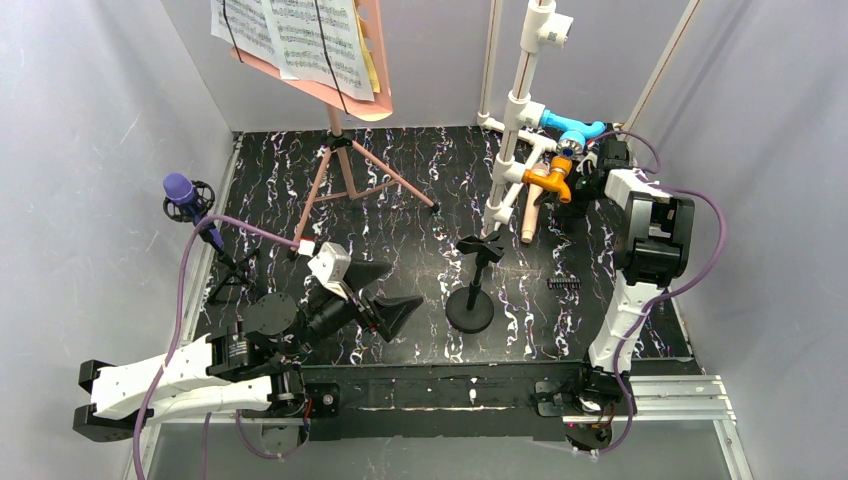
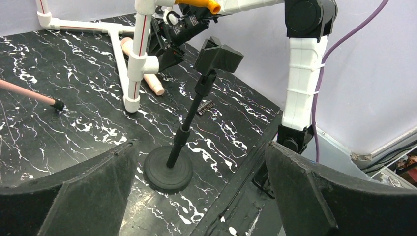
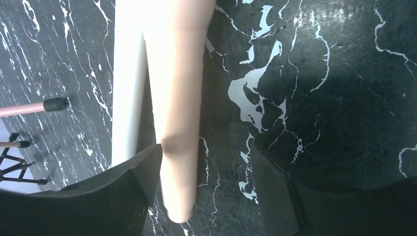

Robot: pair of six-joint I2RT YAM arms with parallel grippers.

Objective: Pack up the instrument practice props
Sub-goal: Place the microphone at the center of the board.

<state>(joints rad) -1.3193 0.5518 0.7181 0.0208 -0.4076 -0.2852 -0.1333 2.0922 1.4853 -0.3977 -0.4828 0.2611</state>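
Note:
The beige microphone (image 3: 179,113) lies on the black marbled table beside a white pipe (image 3: 129,83). My right gripper (image 3: 211,167) is open around its lower end. The left finger touches it and the right finger (image 3: 295,201) stands well apart. From above, this microphone (image 1: 527,218) rests at the foot of the pipe frame, with the right gripper (image 1: 575,180) to its right. My left gripper (image 1: 395,290) is open and empty, facing a black round-based microphone stand (image 2: 169,169) with an empty clip (image 2: 219,54). The purple microphone (image 1: 180,190) sits on a small black tripod (image 1: 232,272) at the left. The pink sheet-music holder (image 1: 375,70) carries printed pages (image 1: 290,30).
The white pipe frame (image 1: 520,110) with blue and orange fittings stands at the back right. The holder's pink tripod legs (image 1: 345,175) spread across the back middle. A small black comb-like piece (image 1: 564,284) lies right of the stand. Grey walls close in both sides.

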